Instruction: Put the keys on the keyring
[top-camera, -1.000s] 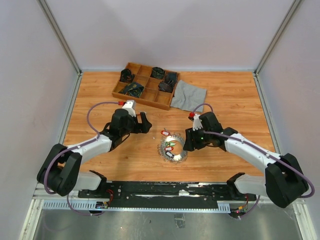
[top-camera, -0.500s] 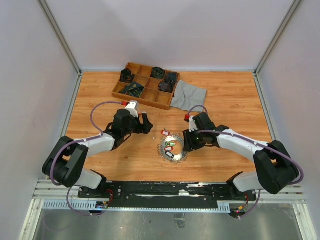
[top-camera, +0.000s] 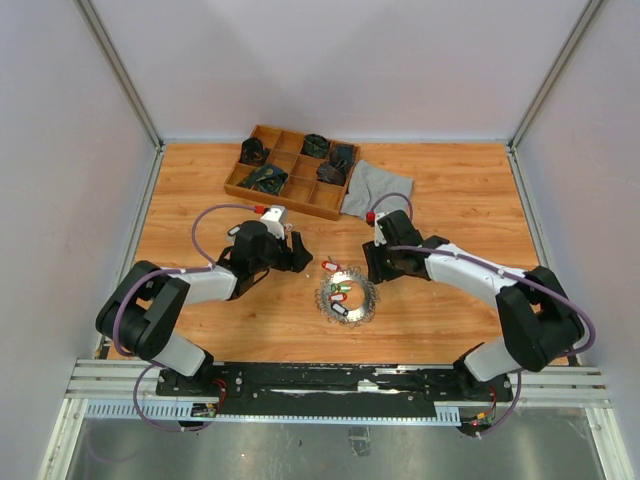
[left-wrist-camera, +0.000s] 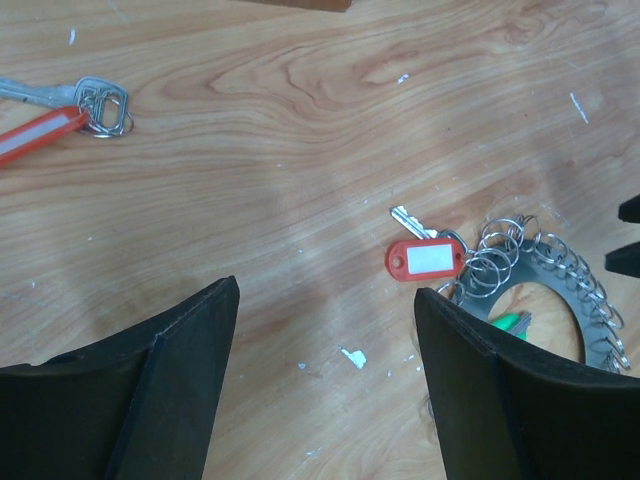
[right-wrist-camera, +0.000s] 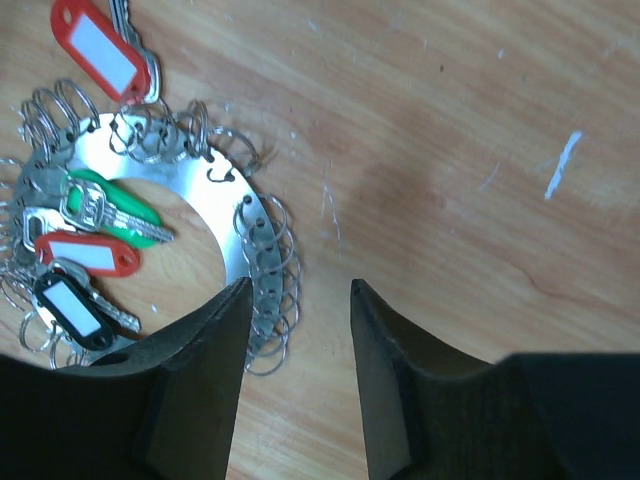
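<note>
The keyring (top-camera: 348, 297) is a flat silver ring fringed with small split rings, lying mid-table. In the right wrist view (right-wrist-camera: 232, 215) it carries a green-tagged key (right-wrist-camera: 100, 208), a red-tagged key (right-wrist-camera: 92, 254) and a black-tagged key (right-wrist-camera: 68, 304). Another red-tagged key (top-camera: 328, 266) lies at its far-left edge and shows in the left wrist view (left-wrist-camera: 425, 258). A further red-tagged key (left-wrist-camera: 55, 125) lies loose on the wood. My left gripper (top-camera: 298, 258) is open and empty (left-wrist-camera: 325, 292), left of the ring. My right gripper (top-camera: 372, 266) is open and empty (right-wrist-camera: 298, 288) at the ring's right edge.
A wooden compartment tray (top-camera: 262, 185) with dark items stands at the back. A grey cloth (top-camera: 377, 190) lies to its right. White scraps of debris (left-wrist-camera: 352, 356) dot the wooden table. Walls enclose the table on three sides.
My left gripper has moved right, closer to the keyring. My right gripper has moved away from the arm bases along the ring's right edge. The keys and ring lie unmoved.
</note>
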